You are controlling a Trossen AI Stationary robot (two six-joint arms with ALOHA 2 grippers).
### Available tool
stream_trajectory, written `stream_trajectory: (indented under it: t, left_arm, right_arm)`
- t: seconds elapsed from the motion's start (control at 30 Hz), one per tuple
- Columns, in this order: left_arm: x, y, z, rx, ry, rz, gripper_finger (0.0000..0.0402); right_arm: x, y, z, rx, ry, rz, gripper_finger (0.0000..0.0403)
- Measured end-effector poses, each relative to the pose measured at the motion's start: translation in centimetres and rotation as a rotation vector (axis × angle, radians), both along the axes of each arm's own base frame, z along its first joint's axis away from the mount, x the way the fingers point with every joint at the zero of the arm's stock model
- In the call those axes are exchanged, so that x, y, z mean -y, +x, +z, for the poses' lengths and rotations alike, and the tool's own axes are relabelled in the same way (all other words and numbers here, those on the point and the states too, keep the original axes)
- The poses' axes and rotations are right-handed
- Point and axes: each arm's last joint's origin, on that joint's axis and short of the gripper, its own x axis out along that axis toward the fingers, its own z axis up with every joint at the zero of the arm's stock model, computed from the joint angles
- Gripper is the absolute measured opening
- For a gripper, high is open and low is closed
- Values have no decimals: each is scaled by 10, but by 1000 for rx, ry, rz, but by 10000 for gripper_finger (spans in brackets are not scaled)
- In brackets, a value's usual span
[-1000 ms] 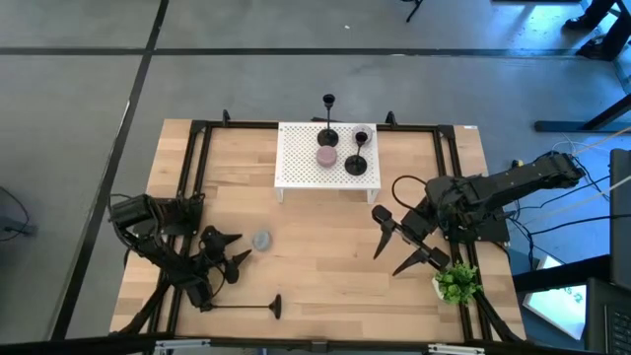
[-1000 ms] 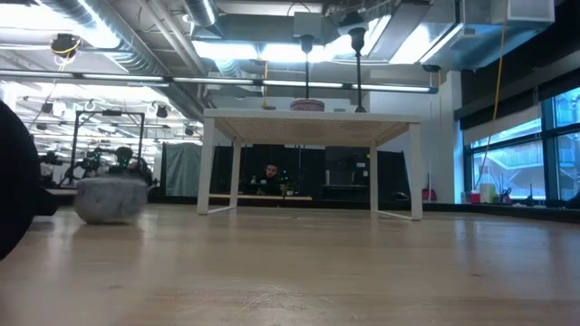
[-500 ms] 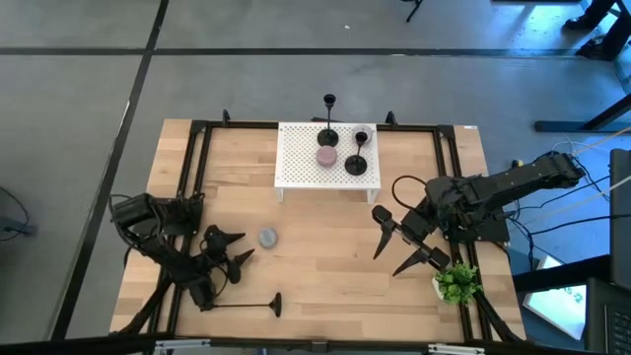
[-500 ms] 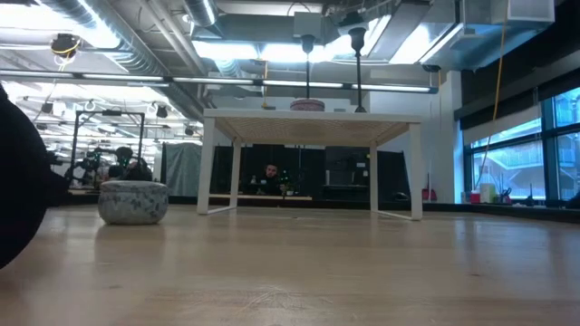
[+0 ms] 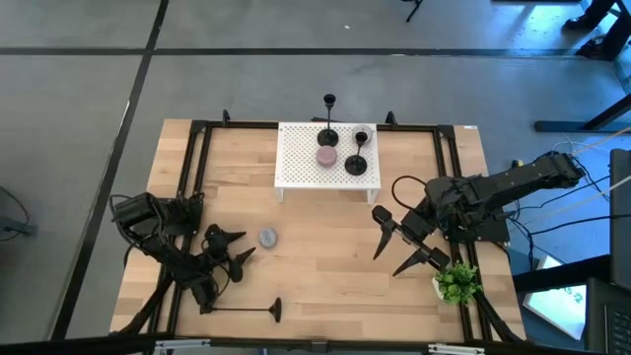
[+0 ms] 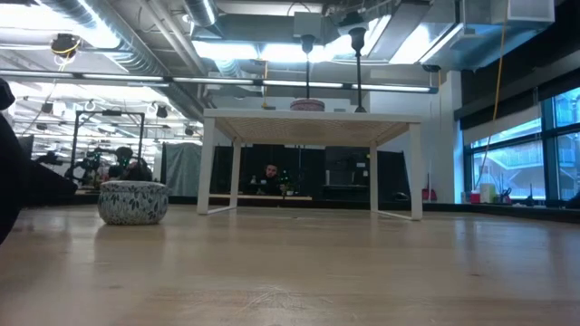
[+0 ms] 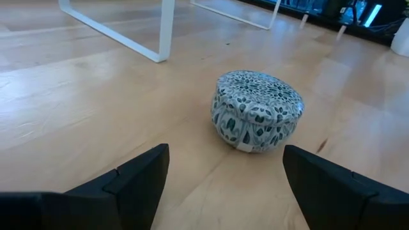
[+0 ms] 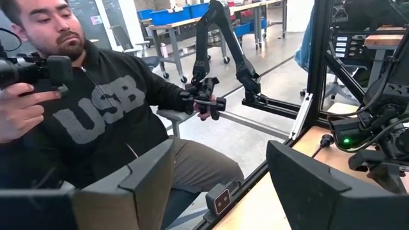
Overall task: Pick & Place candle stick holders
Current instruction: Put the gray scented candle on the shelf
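Observation:
Two black candle stick holders (image 5: pixel 328 120) (image 5: pixel 358 151) stand upright on their round bases on a white perforated stand (image 5: pixel 296 168) at the table's far middle; they also show in the low view (image 6: pixel 307 72) (image 6: pixel 359 68). A third holder (image 5: pixel 246 310) lies on its side near the front edge, its base (image 5: pixel 277 309) toward the right. My left gripper (image 5: pixel 244 246) is open and empty, just left of a small round patterned tin (image 7: pixel 257 110) that rests on the table. My right gripper (image 5: pixel 387 263) is open and empty at the right.
A pink round object (image 5: pixel 326 156) sits on the stand between the holders. A small green plant (image 5: pixel 455 283) stands at the front right. A black frame (image 5: pixel 193 158) runs along the table's edges. A seated person (image 8: pixel 96 115) shows beyond the table.
The patterned tin has slid a little toward the table's right edge and then stayed still. My left gripper has barely moved, staying open.

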Motion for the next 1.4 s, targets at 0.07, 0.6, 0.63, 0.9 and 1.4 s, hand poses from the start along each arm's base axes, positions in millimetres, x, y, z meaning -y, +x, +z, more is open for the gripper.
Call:
stream_trajectory:
  t: [0.07, 0.6, 0.63, 0.9, 1.4]
  left_arm:
    - [0, 0, 0, 15, 3, -4, 304]
    - [1, 23, -3, -66, 28, 13, 303]
    - [2, 24, -3, -65, 27, 13, 303]
    - [3, 34, -3, -76, 38, 10, 303]
    - [-4, 54, -3, -132, 85, 26, 303]
  right_arm:
    - [0, 0, 0, 0, 0, 0, 250]
    - [0, 0, -1, -9, -3, 1, 250]
    - [0, 0, -1, -10, -3, 1, 250]
    - [0, 0, -1, -11, -4, 1, 250]
    - [0, 0, -1, -14, -5, 1, 250]
